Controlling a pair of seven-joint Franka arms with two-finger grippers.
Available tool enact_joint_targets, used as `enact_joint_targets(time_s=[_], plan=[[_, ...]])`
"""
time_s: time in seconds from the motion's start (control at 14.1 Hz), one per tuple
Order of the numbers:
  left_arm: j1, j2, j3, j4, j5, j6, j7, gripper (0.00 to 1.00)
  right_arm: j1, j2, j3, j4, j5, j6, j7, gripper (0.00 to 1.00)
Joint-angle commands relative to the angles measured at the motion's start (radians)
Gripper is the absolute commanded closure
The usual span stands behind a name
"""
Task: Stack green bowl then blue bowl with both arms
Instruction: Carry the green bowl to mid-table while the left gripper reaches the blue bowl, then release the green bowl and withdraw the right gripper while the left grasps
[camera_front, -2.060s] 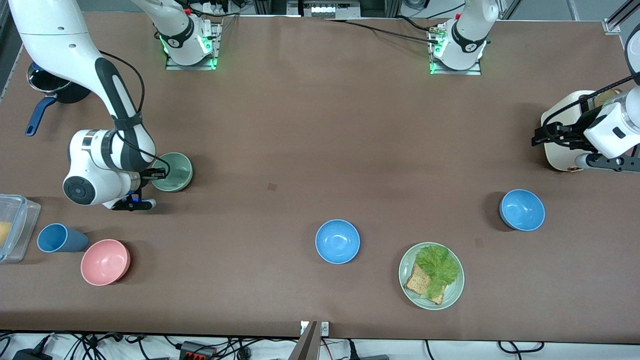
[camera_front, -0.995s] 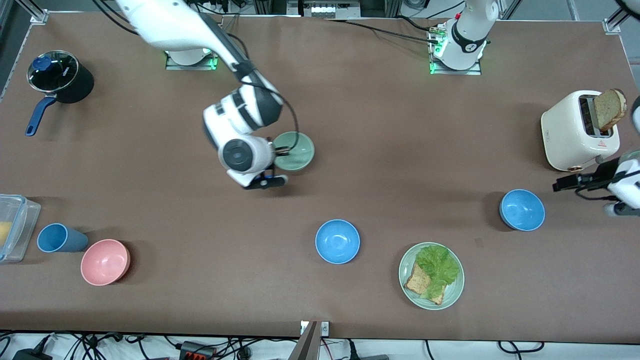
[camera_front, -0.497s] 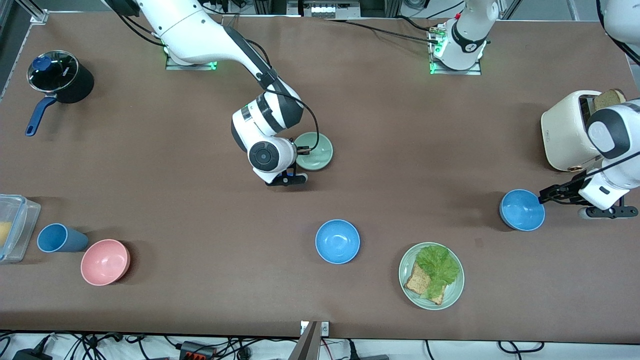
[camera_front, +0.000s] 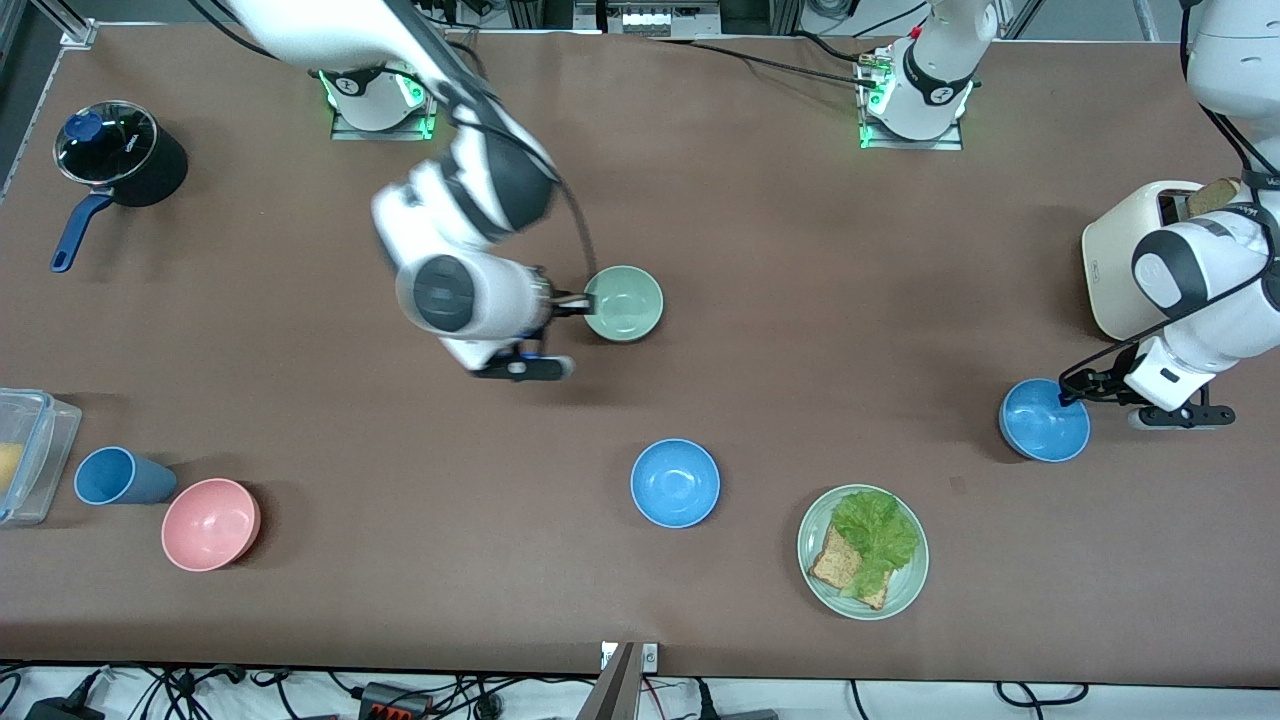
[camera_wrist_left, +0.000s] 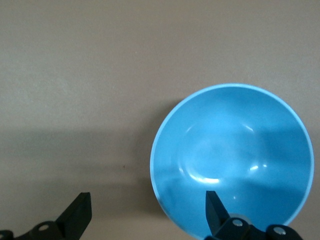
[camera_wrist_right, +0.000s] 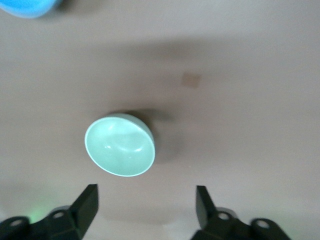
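The green bowl (camera_front: 623, 303) stands upright on the table, near its middle, free of any grip. At its 9 o'clock in the front view, just beside its rim, is the right gripper (camera_front: 572, 305), fingers wide apart and holding nothing (its wrist view shows the green bowl (camera_wrist_right: 120, 145) well clear of both fingers). The blue bowl (camera_front: 1044, 420) sits toward the left arm's end. The left gripper (camera_front: 1078, 390) is at its 1 o'clock, open and empty, one finger (camera_wrist_left: 214, 212) over the rim, the other outside, so the left arm is the nearer one.
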Motion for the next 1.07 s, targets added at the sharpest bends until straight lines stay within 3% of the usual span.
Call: enact_joint_targets(time_s=[0.0,0.28,0.5,0.71,0.85,0.99], plan=[[0.006,0.025,-0.008,0.005,0.017,0.041,0.011,0.00,-0.129,0.019,0.012,0.160,-0.002,-0.110,0.001,0.00],[0.006,0.079,-0.011,0.040,0.008,0.060,0.008,0.00,-0.201,-0.020,0.011,0.192,-0.150,-0.112,-0.075,0.00],[0.003,0.096,-0.011,0.061,0.007,0.057,0.004,0.00,-0.267,-0.080,0.003,0.183,-0.175,-0.101,-0.071,0.00],[0.000,0.096,-0.011,0.075,0.005,0.048,-0.006,0.03,-0.354,-0.175,-0.031,0.050,-0.185,-0.045,-0.136,0.00],[-0.002,0.097,-0.011,0.104,0.005,0.008,-0.006,0.15,-0.413,-0.233,-0.035,-0.033,-0.191,0.017,-0.294,0.00],[0.001,0.110,-0.011,0.147,0.007,-0.063,0.004,0.43,-0.432,-0.273,-0.083,-0.078,-0.197,0.019,-0.341,0.00]])
